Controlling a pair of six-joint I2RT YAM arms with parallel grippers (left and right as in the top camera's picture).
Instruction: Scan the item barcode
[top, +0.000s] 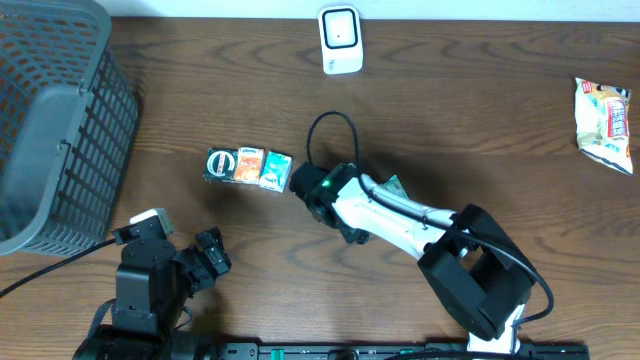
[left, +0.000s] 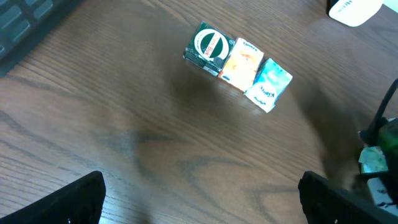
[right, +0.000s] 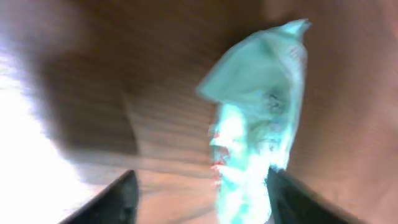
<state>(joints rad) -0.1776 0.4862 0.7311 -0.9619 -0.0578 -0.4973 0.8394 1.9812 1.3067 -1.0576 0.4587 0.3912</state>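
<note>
A crumpled teal and white packet fills the right wrist view, blurred, standing between my right gripper's open fingers and close against the right finger. From overhead a corner of the teal packet shows beside my right arm's wrist; the fingers are hidden there. The white scanner stands at the table's far edge. My left gripper hangs wide open over bare wood, well short of a three-part box pack.
A grey mesh basket takes up the left side. A snack bag lies at the far right. The box pack sits just left of my right wrist. A black cable loops behind it.
</note>
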